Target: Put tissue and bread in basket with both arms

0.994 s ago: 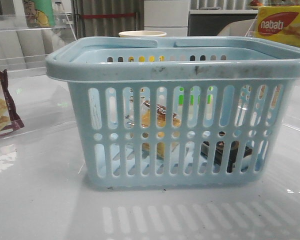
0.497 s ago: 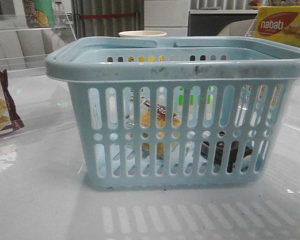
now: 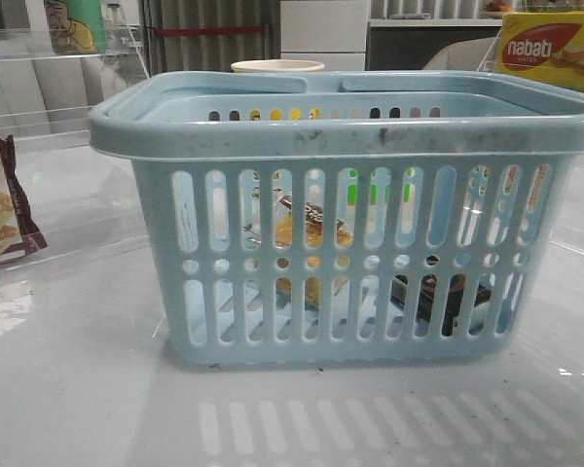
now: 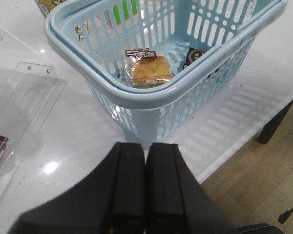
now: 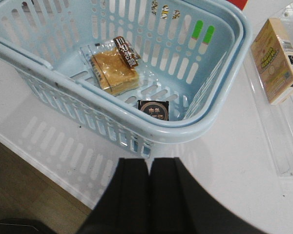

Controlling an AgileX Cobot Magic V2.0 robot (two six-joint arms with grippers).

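The big light-blue basket [image 3: 350,214] sits on the white worktop [image 3: 78,389]. The bread [image 5: 115,68] is inside it, lying on the basket floor in its clear wrapper. The small black tissue [image 5: 154,109] pack is in there too, lying flat on the floor near the bread but not touching it. From the front you can see both through the slots, the bread near the middle and the tissue more to the right.

The left hand [image 4: 145,187] is pressed tight together, with nothing in it. It hangs over the worktop just outside the basket. The right hand [image 5: 149,195] is pressed tight together too, and it is empty. It is also outside the basket, on the other side.

A cracker bag [image 3: 0,209] lies on the worktop far to the left. A yellow box [image 3: 550,49] stands at the back on the right. A paper cup [image 3: 277,66] peeks up behind the basket.
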